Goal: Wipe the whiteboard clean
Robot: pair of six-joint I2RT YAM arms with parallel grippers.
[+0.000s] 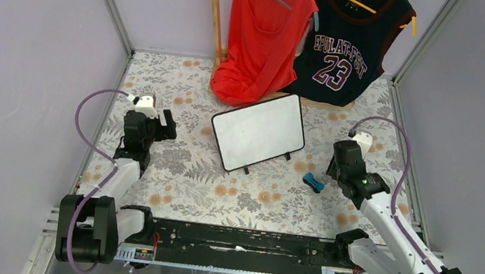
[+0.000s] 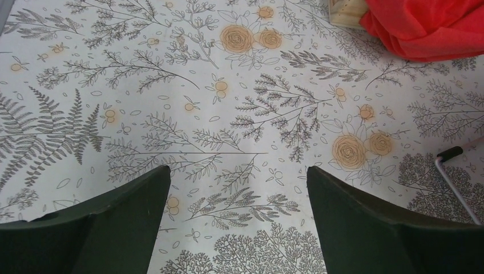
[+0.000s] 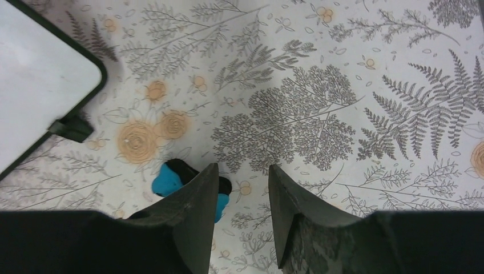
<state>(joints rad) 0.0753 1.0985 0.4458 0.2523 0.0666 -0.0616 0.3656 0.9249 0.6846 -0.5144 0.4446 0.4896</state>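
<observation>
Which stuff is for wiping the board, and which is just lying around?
For the job: whiteboard; blue eraser.
Just there: red top; dark jersey, both hanging at the back.

Both of your arms are bolted to the black rail (image 1: 235, 241), one at each end. At the rail's left end, the left arm (image 1: 119, 179) has a white forearm link between rounded black joint housings. The right arm (image 1: 391, 226), at the other end, has the same white-and-black build. Beyond the rail, a purple cable (image 1: 82, 119) curves along each arm to a small white wrist block (image 1: 146, 105). Your left gripper (image 2: 238, 171) and right gripper (image 3: 242, 168) have dark, matte, wedge-shaped fingers (image 3: 194, 217) with blunt tips.
</observation>
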